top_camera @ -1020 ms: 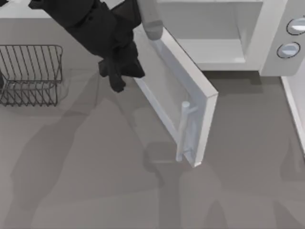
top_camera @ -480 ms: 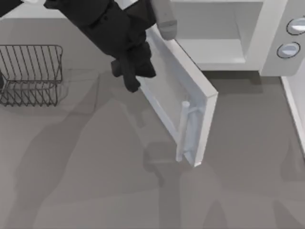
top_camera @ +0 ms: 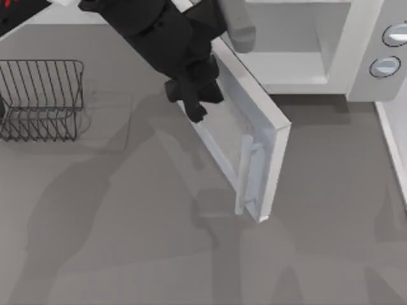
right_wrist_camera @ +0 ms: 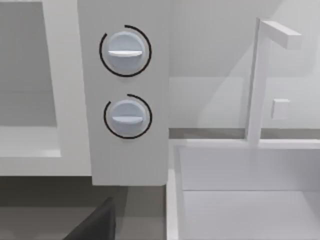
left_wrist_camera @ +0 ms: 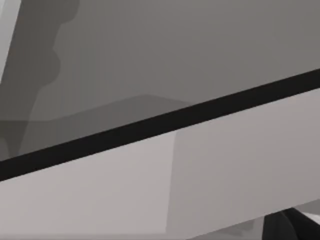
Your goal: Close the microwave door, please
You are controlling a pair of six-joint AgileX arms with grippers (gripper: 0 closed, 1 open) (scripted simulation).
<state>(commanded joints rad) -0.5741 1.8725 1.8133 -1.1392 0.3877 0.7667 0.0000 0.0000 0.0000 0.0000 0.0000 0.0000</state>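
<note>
The microwave door (top_camera: pixel 270 136) stands open, swung out over the table at a slant, its pale bar handle (top_camera: pixel 245 171) near the free edge. The white microwave body (top_camera: pixel 365 38) with its open cavity (top_camera: pixel 289 63) lies behind it. My left gripper (top_camera: pixel 194 105), black, is at the door's outer face near the hinge side, touching or almost touching the window. The left wrist view shows a pale panel (left_wrist_camera: pixel 200 175) close up under a dark band. My right arm is parked facing the two knobs (right_wrist_camera: pixel 125 50); a dark part of the right gripper (right_wrist_camera: pixel 95 225) pokes in at the edge.
A wire rack (top_camera: pixel 41 98) stands on the table's left. A white sink (right_wrist_camera: pixel 240 190) with a tap (right_wrist_camera: pixel 255 80) sits right of the microwave. Bare grey tabletop (top_camera: pixel 127 241) spreads in front of the door.
My left gripper has moved rightward, toward the door's outer face. The door's free edge holds the same spot.
</note>
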